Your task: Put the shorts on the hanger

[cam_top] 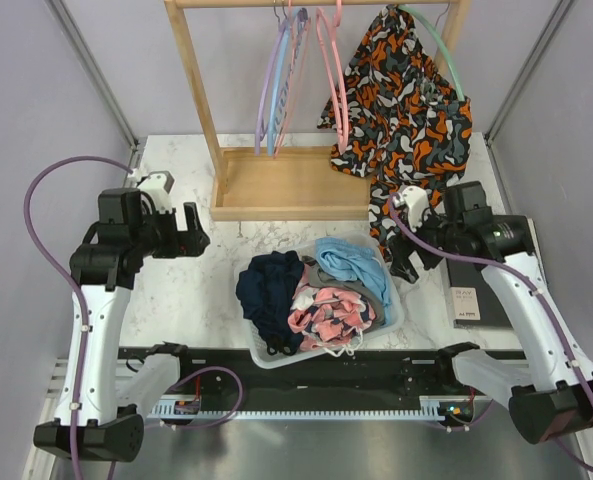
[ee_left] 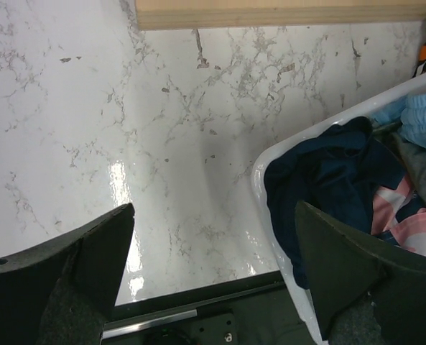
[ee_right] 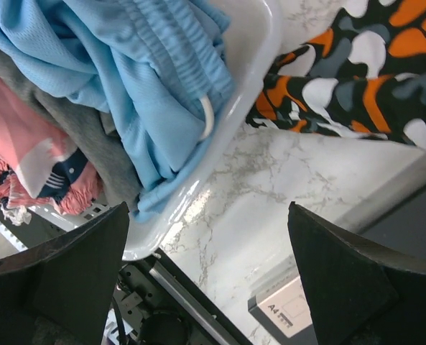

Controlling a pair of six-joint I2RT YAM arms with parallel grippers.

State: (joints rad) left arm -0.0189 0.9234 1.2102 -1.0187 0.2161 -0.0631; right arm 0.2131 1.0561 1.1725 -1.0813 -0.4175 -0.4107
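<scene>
There is one pair of sky-blue shorts (cam_top: pixel 354 262). It lies bunched up in the back right part of one white basket (ee_right: pixel 259 47), at the middle of the near edge of the surface (cam_top: pixel 176 290). Its white drawstring (ee_right: pixel 207 118) loops out by the basket's rim. Also in the basket are dark navy clothes (cam_top: pixel 269 290), a pink patterned piece (cam_top: pixel 331 312) and a grey piece (ee_right: pixel 90 133).

One wooden rack (cam_top: pixel 286 185) stands at the far edge. I count five hangers on it, though the thin ones overlap: one lilac (cam_top: pixel 264 90), one blue (cam_top: pixel 279 95), two pink hangers (cam_top: pixel 336 85) that are bare, and one mint-green (cam_top: pixel 448 62) with an orange, black and white garment (cam_top: pixel 406 110).

There are two arms. The left arm bends up, and the left hand (cam_top: pixel 194 235) points toward the basket from the left, above the surface. Its fingers are apart and hold nothing. The right hand (cam_top: pixel 404 262) hangs just over the basket's right rim, close to the shorts. Its fingers are apart too, with nothing between them.
</scene>
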